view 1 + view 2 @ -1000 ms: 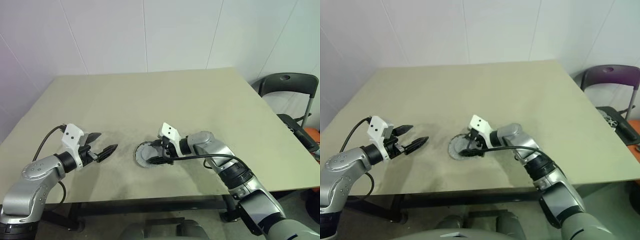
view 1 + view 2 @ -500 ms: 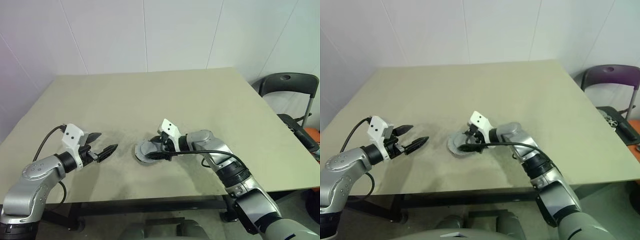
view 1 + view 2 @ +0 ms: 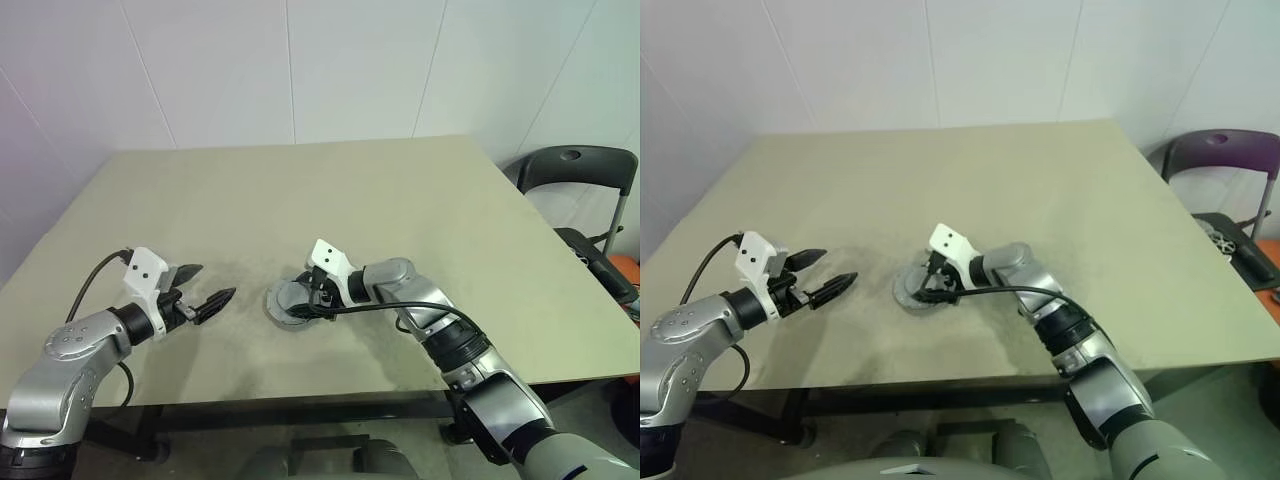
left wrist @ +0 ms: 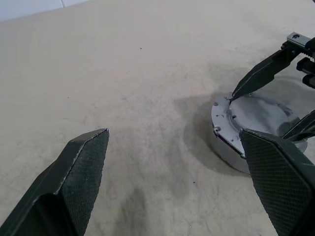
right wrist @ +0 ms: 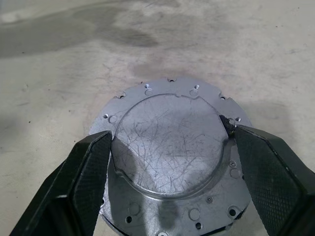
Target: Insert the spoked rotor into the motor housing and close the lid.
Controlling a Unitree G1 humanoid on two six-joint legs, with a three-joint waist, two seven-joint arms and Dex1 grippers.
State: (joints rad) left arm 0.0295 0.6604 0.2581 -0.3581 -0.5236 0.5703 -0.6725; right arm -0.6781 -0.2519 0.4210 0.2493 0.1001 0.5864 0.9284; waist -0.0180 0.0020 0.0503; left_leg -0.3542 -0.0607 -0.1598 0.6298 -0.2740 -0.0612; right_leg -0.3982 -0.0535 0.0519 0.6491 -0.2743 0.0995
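Note:
The lid (image 5: 170, 147), a dull grey round cap with a notched edge, lies flat on a thick round grey body (image 4: 224, 142) near the table's front middle. My right gripper (image 5: 171, 133) reaches over it from the right and is shut on it, one fingertip on each side of its raised centre. The motor housing's windings and the spoked rotor are hidden under the lid. To the left of the lid my left gripper (image 3: 215, 282) hovers open over bare table, holding nothing.
The beige table (image 3: 300, 200) runs back to a white wall. A dark chair (image 3: 580, 170) stands past the table's right edge, with a black object (image 3: 592, 252) lower down beside it.
The lid in my right gripper has gone from tilted to lying flat, and the wrist has turned a little. The left arm has not moved.

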